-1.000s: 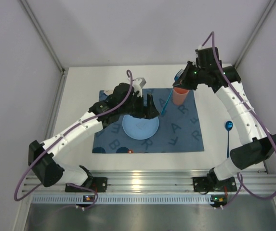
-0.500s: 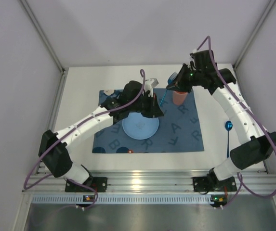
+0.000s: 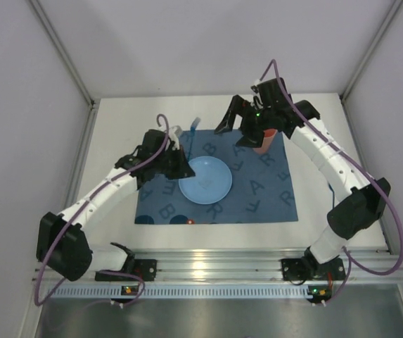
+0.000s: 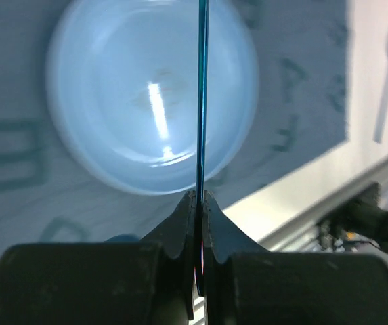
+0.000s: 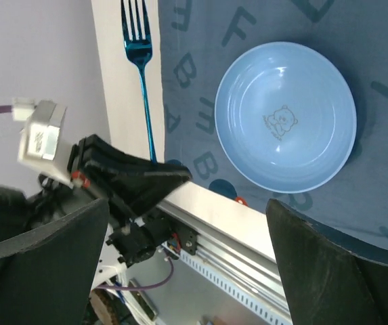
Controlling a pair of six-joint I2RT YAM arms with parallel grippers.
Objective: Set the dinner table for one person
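My left gripper (image 4: 199,196) is shut on the thin handle of a metallic blue fork (image 4: 201,101). From above, the left gripper (image 3: 181,163) sits just left of the light blue plate (image 3: 205,179), and the fork (image 3: 195,127) points to the far side. In the right wrist view the fork (image 5: 139,61) runs along the mat's left edge. My right gripper (image 3: 231,120) is open and empty over the mat's far edge, beside the orange cup (image 3: 261,143). The plate lies on the dark blue lettered mat (image 3: 264,201) on the white dinner table (image 3: 117,134). A blue spoon (image 4: 386,91) lies on the table.
An aluminium rail (image 3: 208,264) with both arm bases runs along the near edge. Grey walls close in the far side and both flanks. The right arm (image 3: 328,165) arcs over the mat's right part and hides the spoon from above.
My left gripper shut on the fork and carried it left, away from the cup. My right gripper opened and swung left over the mat's far edge.
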